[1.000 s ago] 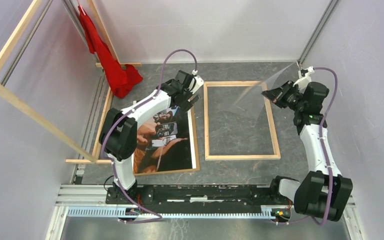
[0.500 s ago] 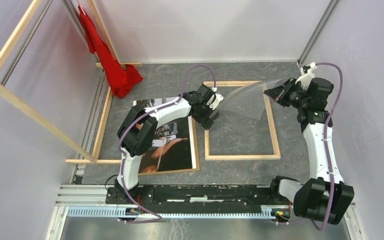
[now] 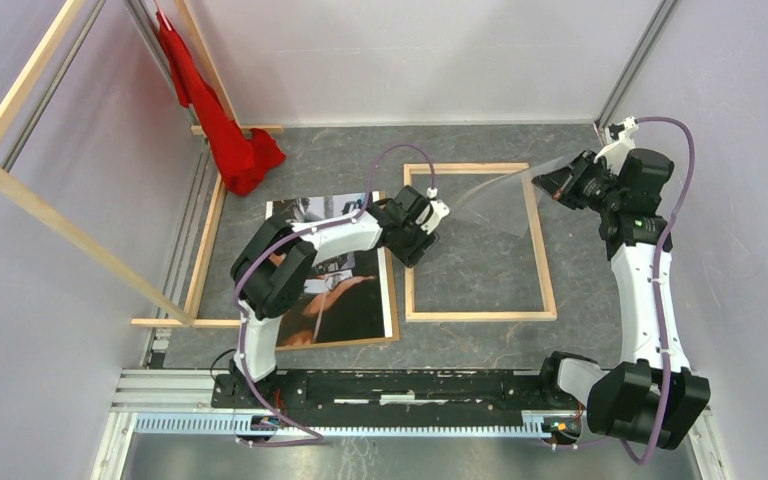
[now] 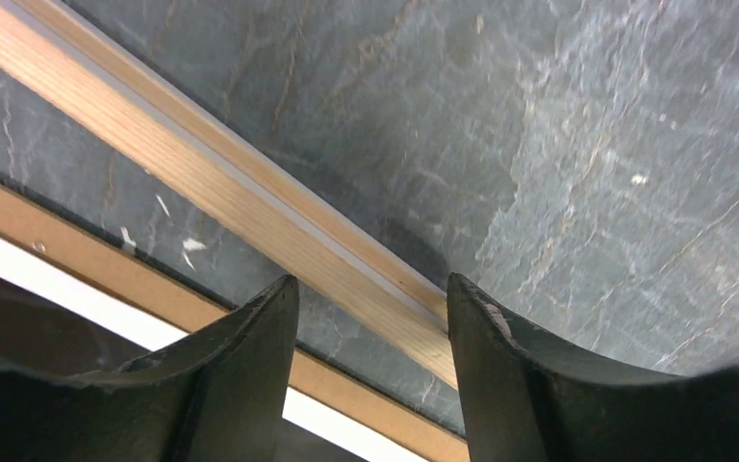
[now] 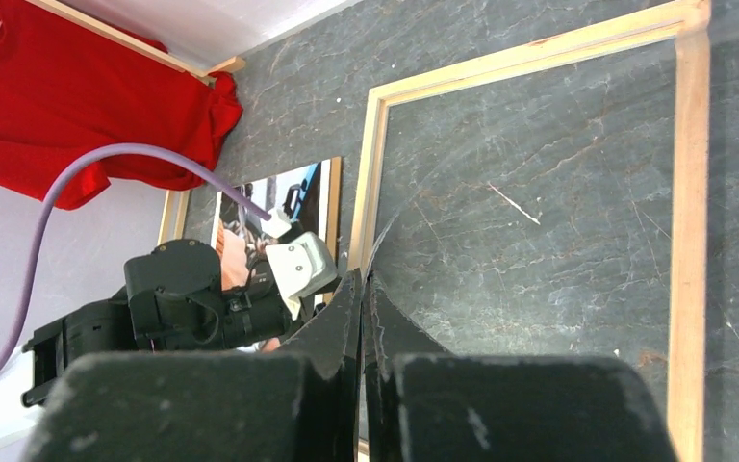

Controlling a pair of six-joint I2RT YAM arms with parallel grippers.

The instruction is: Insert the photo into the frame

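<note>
The frame [image 3: 479, 316] lies flat, pale wood face up, right of centre. The photo [image 3: 345, 300] lies picture up on a brown backing board [image 3: 390, 275] just left of it. My left gripper [image 3: 416, 242] is open over the frame's left rail; in the left wrist view the rail [image 4: 241, 207] runs between the spread fingers [image 4: 370, 284]. My right gripper [image 3: 552, 181] is shut on the edge of a clear plastic sheet [image 3: 500, 195], held tilted above the frame's far right corner. In the right wrist view the fingers [image 5: 363, 279] pinch the sheet, with the frame [image 5: 520, 60] below.
A red cloth [image 3: 222, 130] hangs at the back left. Long pale wooden beams [image 3: 60, 225] stand along the left side. The backing board's edge [image 4: 96, 274] and the photo's white border [image 4: 48, 274] lie close beside the frame rail. The white back wall is behind.
My left arm swung right from over the photo's far edge to the frame's left rail. My right gripper raised the clear sheet slightly. The frame shifted slightly left.
</note>
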